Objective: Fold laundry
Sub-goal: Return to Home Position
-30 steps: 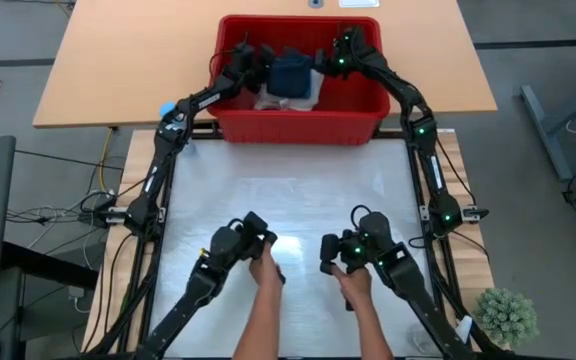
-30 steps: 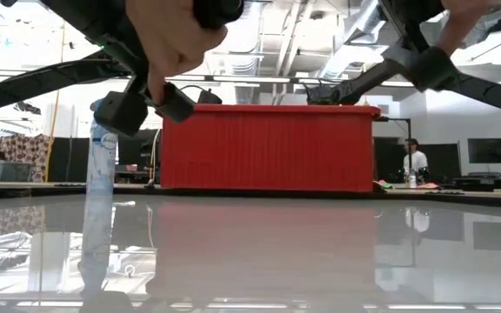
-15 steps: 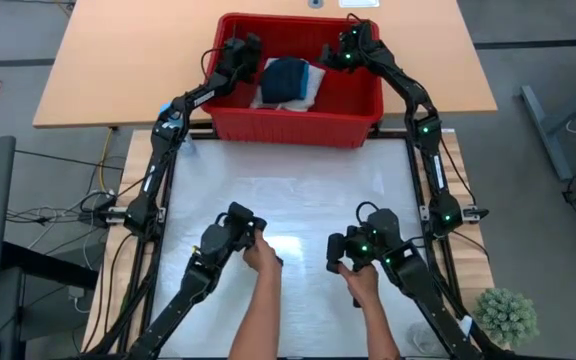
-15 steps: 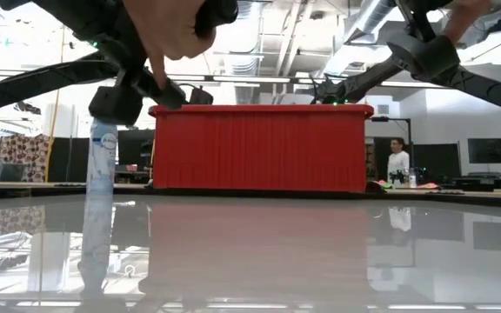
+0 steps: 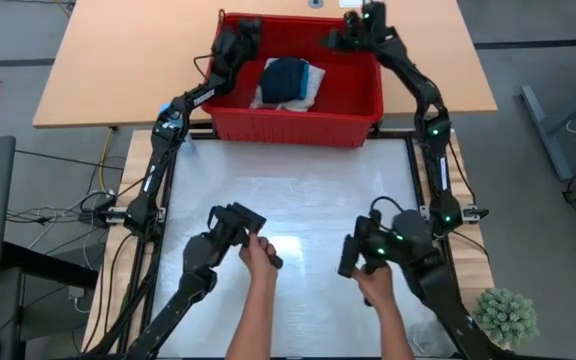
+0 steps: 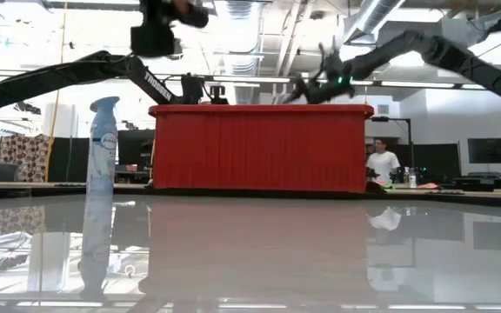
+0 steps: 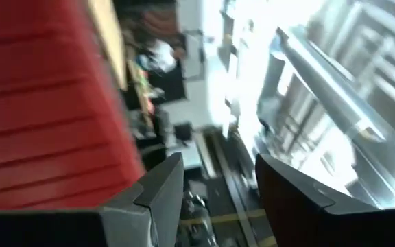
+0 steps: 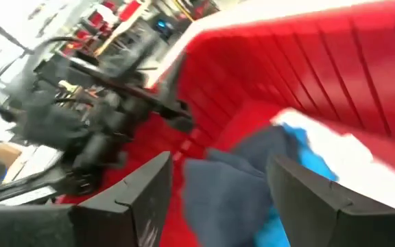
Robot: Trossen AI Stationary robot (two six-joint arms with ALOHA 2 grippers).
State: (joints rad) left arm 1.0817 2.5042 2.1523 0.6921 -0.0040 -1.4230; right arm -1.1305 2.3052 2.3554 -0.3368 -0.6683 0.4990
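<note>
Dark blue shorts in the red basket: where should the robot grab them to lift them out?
Probably by one edge, coming straight down from above: the dark blue shorts lie flat on top, and the walls of the red basket block every side.

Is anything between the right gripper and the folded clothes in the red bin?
Nothing visible. The right gripper hangs above the red bin at its far right corner, jaws open; the folded clothes lie uncovered.
</note>
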